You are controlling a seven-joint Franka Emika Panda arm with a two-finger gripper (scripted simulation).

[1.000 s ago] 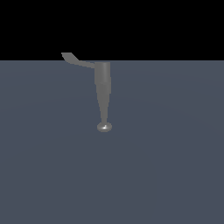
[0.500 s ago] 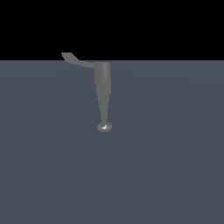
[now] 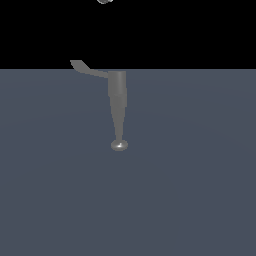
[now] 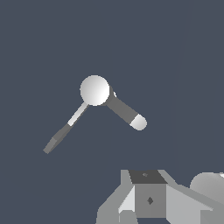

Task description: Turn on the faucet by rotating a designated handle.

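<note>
Pincer [image 3: 104,1] just poking in at the exterior view's top edge, absent half a second back; open or closed, can't tell. The faucet [image 3: 117,102] hasn't budged, and the handle [image 3: 86,68] still sticks out to that view's left, untouched. Approach just starting.

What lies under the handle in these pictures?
Under the handle only plain grey floor shows in the wrist view; nothing rests there. The handle touches nothing except the faucet it joins. The strip directly beneath it is bare. The hand stays clear.
</note>
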